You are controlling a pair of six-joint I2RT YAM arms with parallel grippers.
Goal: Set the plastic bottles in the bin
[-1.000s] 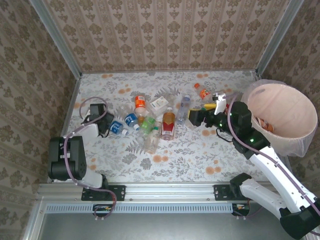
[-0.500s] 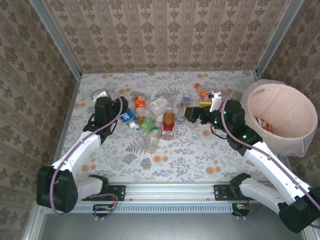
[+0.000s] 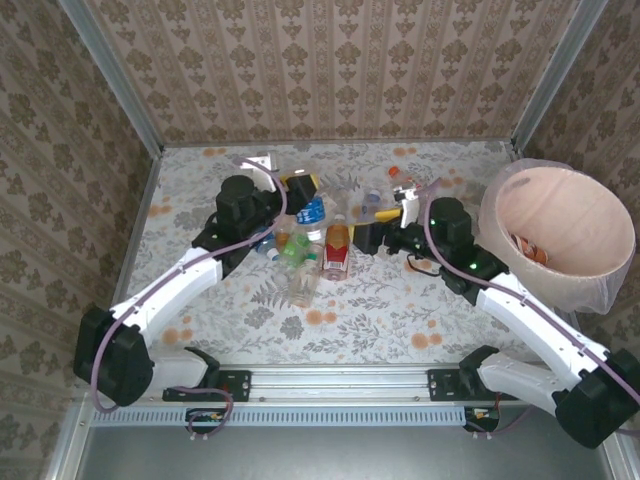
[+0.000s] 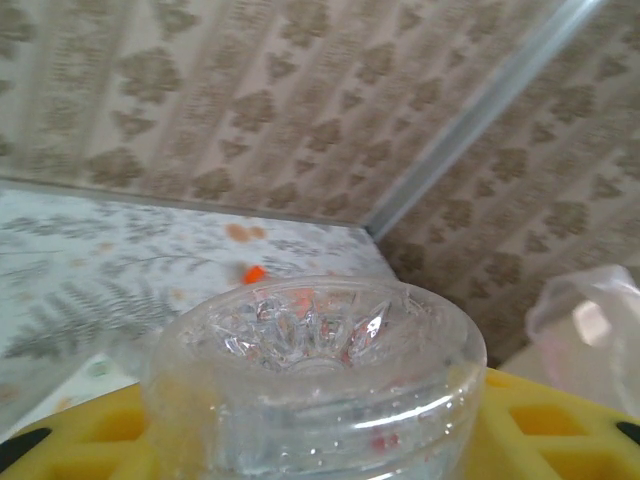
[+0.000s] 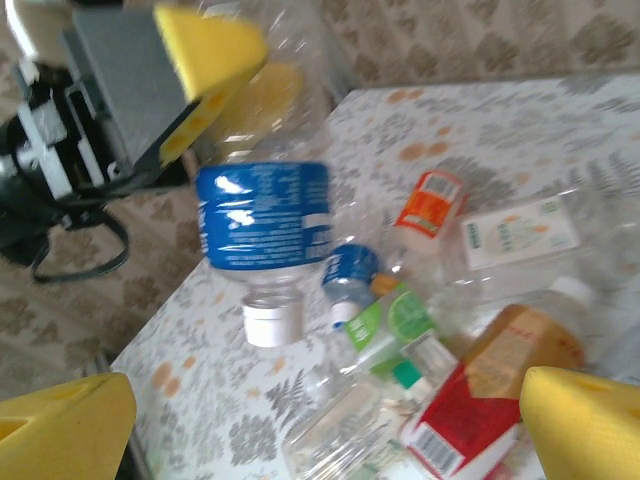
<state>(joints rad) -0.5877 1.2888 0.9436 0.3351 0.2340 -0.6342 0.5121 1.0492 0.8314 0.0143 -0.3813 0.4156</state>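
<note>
Now that left gripper (image 3: 300, 188) has clenched blue-label bottle (image 3: 312, 212) and lifted it above the bottle pile (image 3: 336, 250) on the bench (image 3: 400, 305), handing to right gripper comes next; right gripper (image 3: 362, 238) hangs released nearby.

Your bottle pile (image 3: 337, 248) sits mid-table (image 3: 400, 320) | bin (image 3: 565, 220) at its 3 o'clock | right gripper (image 3: 372, 228) between them | held bottle (image 3: 311, 211) in left gripper (image 3: 303, 195), over the pile's 12 o'clock

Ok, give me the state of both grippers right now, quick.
Left gripper: shut on the blue-label bottle, held cap down.
Right gripper: open, holding nothing.
</note>
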